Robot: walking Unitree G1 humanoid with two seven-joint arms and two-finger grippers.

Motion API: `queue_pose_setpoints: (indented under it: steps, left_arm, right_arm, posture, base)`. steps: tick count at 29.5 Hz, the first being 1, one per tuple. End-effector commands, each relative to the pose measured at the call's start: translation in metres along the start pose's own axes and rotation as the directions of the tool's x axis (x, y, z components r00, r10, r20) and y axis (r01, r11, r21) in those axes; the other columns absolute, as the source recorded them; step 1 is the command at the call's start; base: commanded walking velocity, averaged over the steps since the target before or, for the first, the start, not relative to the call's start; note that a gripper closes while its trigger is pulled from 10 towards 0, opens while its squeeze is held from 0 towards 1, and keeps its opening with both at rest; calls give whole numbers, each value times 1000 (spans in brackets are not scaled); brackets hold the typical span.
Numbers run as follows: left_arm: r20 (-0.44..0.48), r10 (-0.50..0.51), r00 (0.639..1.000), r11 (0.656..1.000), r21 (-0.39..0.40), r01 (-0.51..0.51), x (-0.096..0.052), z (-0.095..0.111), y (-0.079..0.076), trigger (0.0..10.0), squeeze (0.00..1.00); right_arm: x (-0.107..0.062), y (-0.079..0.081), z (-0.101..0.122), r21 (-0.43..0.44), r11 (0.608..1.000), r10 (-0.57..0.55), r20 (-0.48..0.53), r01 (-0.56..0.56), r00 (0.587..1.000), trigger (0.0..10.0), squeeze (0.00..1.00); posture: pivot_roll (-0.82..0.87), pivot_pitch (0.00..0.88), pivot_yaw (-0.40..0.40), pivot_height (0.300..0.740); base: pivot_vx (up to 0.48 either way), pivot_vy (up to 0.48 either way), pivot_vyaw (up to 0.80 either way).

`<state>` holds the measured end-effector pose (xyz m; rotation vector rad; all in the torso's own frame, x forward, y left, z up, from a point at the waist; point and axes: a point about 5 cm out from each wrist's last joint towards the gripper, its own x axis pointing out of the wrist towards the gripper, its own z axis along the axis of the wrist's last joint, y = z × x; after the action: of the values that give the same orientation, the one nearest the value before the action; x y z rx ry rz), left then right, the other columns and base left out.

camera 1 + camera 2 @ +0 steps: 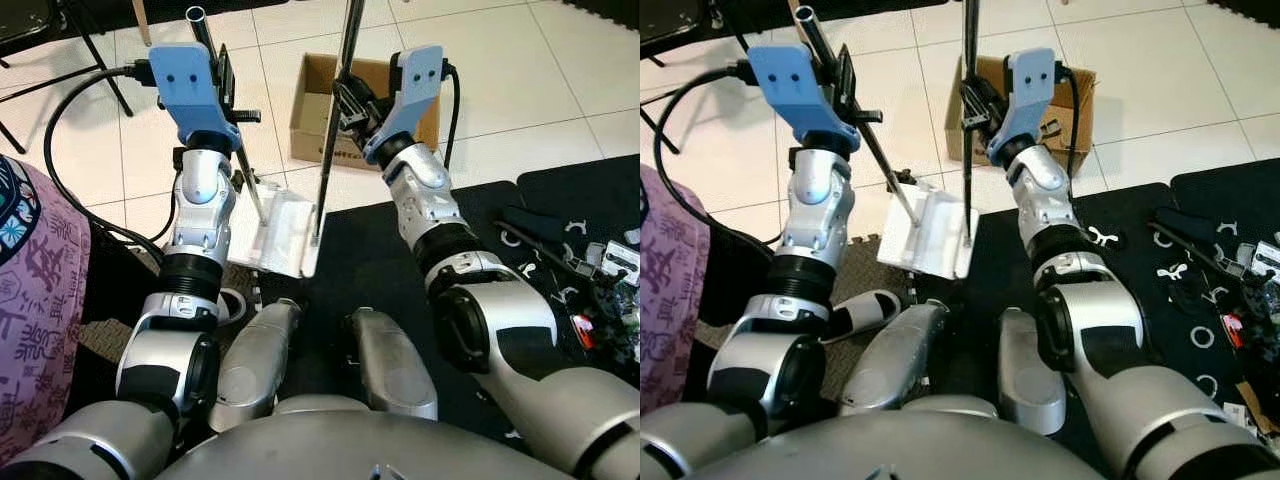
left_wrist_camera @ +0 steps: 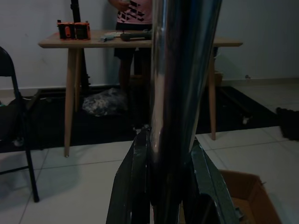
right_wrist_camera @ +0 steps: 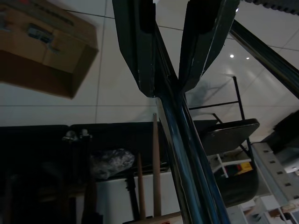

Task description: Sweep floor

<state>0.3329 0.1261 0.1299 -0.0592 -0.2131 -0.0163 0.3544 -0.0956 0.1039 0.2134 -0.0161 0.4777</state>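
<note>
White tiled floor (image 1: 560,80), cardboard box (image 1: 312,110), black mat (image 1: 370,260)

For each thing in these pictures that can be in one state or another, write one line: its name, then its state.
left gripper: shut on the dustpan handle.
right gripper: shut on the broom pole.
white dustpan: resting on the floor, at the black mat's edge.
cardboard box: open, upright on the tiles.

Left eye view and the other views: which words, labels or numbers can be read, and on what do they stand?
Brown cardboard box: dark print low on its side, too small to read.
Pink patterned cloth: large dark characters, partly cut off, not surely readable.
Slanted silver metal pole in the left claw, upright silver metal pole in the right claw: no text.
</note>
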Motion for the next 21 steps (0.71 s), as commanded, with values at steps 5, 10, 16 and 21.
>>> queue_pose_setpoints:
  steps: [5,10,16,21]
  left_arm:
    - [33,-9,999,1000,-18,10,2,7,-5,10000,0]
    - [33,6,999,999,-38,-5,3,7,-4,10000,0]
    - [29,10,1000,998,-57,-8,5,8,-6,10000,0]
    - [43,-8,999,997,-73,12,11,15,-14,10000,0]
  right_arm:
    - [2,1,5,3,1000,6,25,-6,1000,10000,0]
    - [2,0,5,0,1000,2,24,-2,1000,10000,0]
    - [1,-7,9,-9,1000,-22,31,22,999,10000,0]
    - [-2,-21,21,-41,997,-67,68,69,995,10000,0]
  posture:
    - [-6,73,13,740]
    - [-8,68,10,740]
    - [-17,67,5,740]
    - [-30,67,6,740]
  base:
    - [0,0,0]
    - [0,0,0]
    - [0,0,0]
    - [0,0,0]
